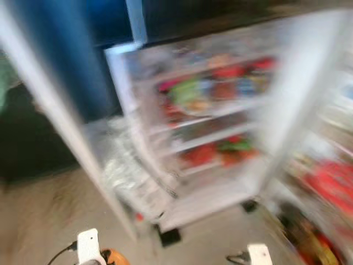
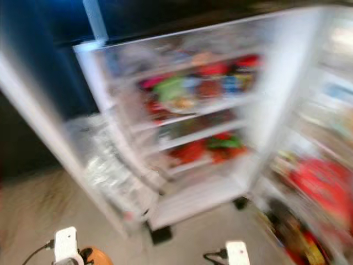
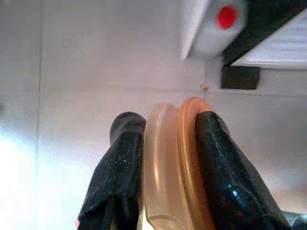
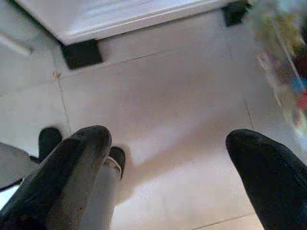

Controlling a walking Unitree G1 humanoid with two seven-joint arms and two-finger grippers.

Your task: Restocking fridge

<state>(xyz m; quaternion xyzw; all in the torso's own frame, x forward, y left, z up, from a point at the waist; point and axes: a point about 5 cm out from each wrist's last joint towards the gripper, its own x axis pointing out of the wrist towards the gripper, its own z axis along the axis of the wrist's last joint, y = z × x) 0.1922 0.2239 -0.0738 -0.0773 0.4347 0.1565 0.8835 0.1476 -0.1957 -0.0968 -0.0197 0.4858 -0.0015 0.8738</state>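
Standing open ahead, the fridge (image 1: 209, 110) shows through heavy motion blur: white shelves stacked with smears of red, green, blue and orange packaging, and no brand, label or lettering on any of them can be read. Its left door (image 1: 55, 110) swings out toward the camera, with crinkled silvery or clear wrap over it, and the right door (image 1: 325, 182) carries a large red package and darker bottles low down, all too smeared to identify. The fridge rests on small black feet above a pale tiled floor (image 4: 158, 110). The left gripper (image 3: 163, 158) hangs low over the floor near the fridge's bottom corner, its two black fingers (image 3: 115, 177) clamped on a tan-orange rounded object (image 3: 172, 172), seemingly a plastic rim or lid, though what it is cannot be told; the same orange shape peeks beside the white wrist at the bottom of the head view. A white cylinder with a red dot (image 3: 220, 24) sits close to the fridge's base. The right gripper (image 4: 168, 158) points down at bare tiles, fingers spread wide apart and holding nothing.
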